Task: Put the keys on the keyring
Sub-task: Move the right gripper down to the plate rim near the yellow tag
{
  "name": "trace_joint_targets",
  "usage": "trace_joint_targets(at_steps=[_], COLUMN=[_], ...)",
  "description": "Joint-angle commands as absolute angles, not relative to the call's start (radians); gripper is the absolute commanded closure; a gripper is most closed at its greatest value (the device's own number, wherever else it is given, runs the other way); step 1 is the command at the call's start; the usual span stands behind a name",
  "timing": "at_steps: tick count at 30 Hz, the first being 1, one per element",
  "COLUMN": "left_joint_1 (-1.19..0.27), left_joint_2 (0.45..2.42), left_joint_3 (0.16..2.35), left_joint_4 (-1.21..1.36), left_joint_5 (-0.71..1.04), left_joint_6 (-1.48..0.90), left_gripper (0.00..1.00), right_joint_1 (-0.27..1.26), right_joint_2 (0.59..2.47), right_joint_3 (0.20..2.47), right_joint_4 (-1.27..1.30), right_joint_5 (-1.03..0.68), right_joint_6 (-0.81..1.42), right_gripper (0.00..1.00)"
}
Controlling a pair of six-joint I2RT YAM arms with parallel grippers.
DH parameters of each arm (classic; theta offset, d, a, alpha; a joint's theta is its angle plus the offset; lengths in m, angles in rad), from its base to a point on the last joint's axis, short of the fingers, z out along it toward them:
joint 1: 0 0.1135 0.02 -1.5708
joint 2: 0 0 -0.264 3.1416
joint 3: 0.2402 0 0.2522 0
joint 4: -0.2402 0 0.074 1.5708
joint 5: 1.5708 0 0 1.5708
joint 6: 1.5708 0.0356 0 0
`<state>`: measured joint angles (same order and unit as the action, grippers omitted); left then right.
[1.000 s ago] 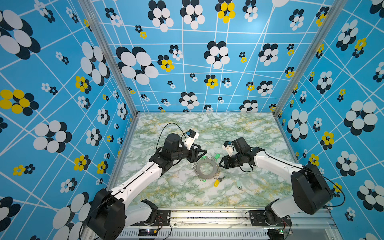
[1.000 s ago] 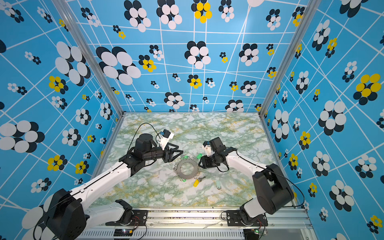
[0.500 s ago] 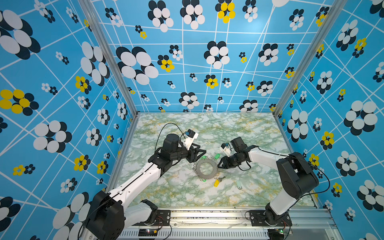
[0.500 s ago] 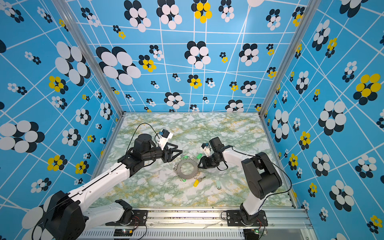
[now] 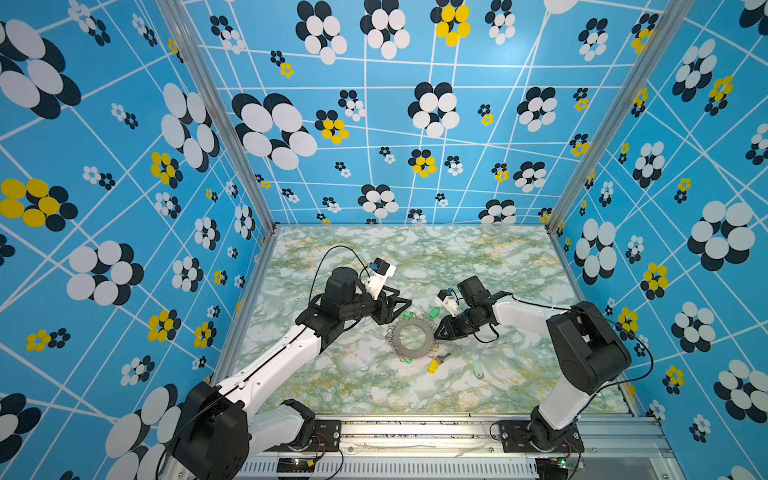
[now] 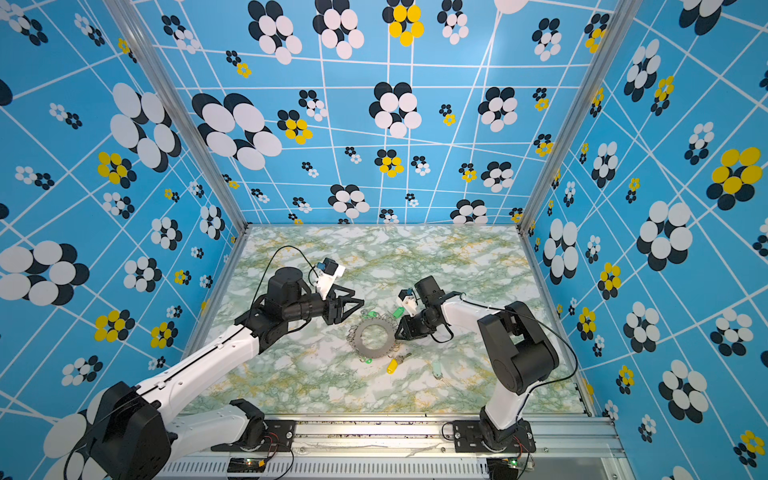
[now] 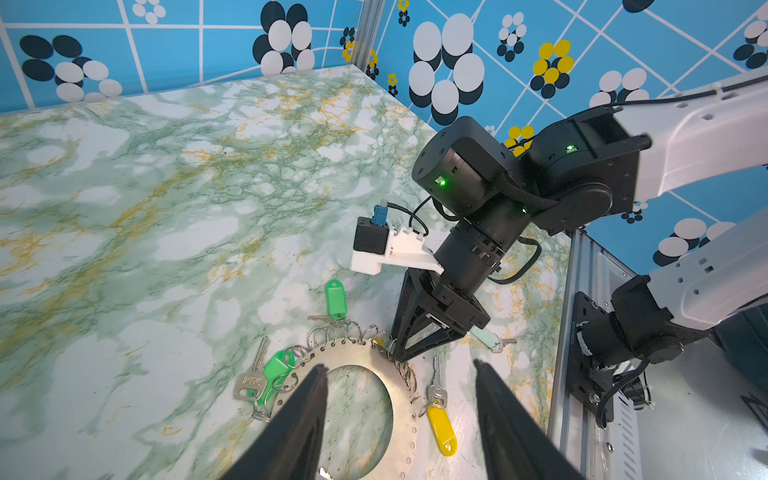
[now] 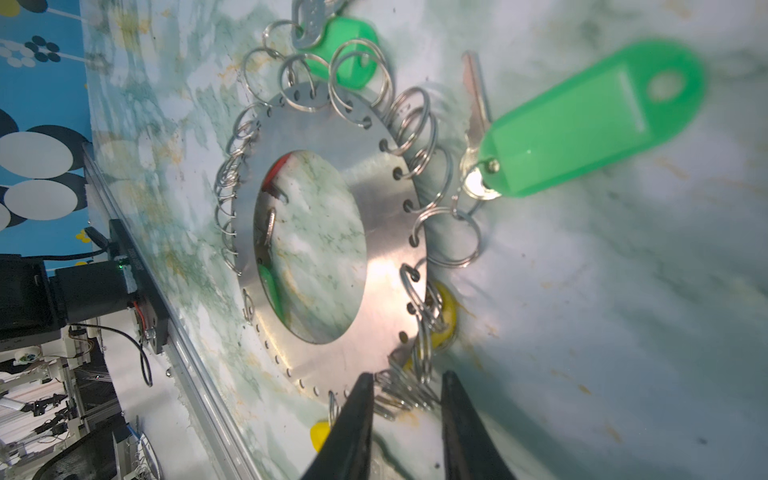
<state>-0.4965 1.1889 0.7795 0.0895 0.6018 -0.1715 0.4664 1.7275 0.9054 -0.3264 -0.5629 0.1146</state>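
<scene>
The keyring (image 5: pixel 412 337) (image 6: pixel 372 336) lies flat on the marble table, fringed with wire loops. Green-tagged keys (image 5: pixel 434 311) (image 8: pixel 582 137) lie at its far rim, one of them hooked to a loop. A yellow-tagged key (image 5: pixel 433 365) (image 7: pixel 442 428) and a pale mint one (image 5: pixel 477 368) lie loose on the near right. My left gripper (image 5: pixel 400 311) (image 7: pixel 399 365) hovers open over the ring's far left, empty. My right gripper (image 5: pixel 434 336) (image 8: pixel 407 376) is low at the ring's right rim, jaws narrowly apart astride a bunch of wire loops (image 8: pixel 399 395).
Under the ring, red (image 8: pixel 274 174), green (image 8: pixel 272 291) and yellow (image 8: pixel 444 320) tags peek out. The aluminium rail (image 5: pixel 415 428) with both arm bases runs along the near edge. Patterned blue walls close in the table on three sides.
The right gripper's jaws have narrowed around the loops at the ring's right rim, and the right arm's elbow has swung. The left arm has stayed put.
</scene>
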Motion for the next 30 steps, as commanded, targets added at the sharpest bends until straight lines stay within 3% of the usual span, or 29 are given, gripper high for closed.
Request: trace_joint_targets(at_steps=[1,11,21,23,25,28,30], left_joint_1=[-0.488,-0.486,-0.486,-0.486,-0.486,-0.484,-0.484], left_joint_2=[1.158,1.145,1.148,1.142,1.131,1.121,1.121], left_joint_3=[0.766,0.762,0.756,0.756,0.755,0.749,0.747], left_joint_4=[0.098,0.091,0.108,0.103,0.095,0.090,0.090], left_joint_5=[0.612,0.610,0.618,0.616,0.611,0.607,0.609], left_joint_6=[-0.158,-0.156,-0.164,-0.162,-0.158,-0.158,-0.160], left_gripper=[0.41,0.41,0.41,0.42,0.41,0.41,0.42], right_joint_1=[0.481,0.501,0.503,0.507,0.514,0.523,0.518], right_joint_2=[1.714,1.665,1.650,1.655,1.646,1.608,1.599], right_joint_3=[0.917,0.916,0.919,0.924,0.920,0.900,0.894], right_joint_4=[-0.319,-0.337,-0.364,-0.376,-0.382,-0.369,-0.366], right_joint_5=[-0.574,-0.544,-0.508,-0.489,-0.452,-0.391,-0.364], right_joint_6=[0.095,0.081,0.075,0.070,0.065,0.069,0.127], right_gripper=[0.74,0.89,0.90,0.86,0.73,0.62,0.60])
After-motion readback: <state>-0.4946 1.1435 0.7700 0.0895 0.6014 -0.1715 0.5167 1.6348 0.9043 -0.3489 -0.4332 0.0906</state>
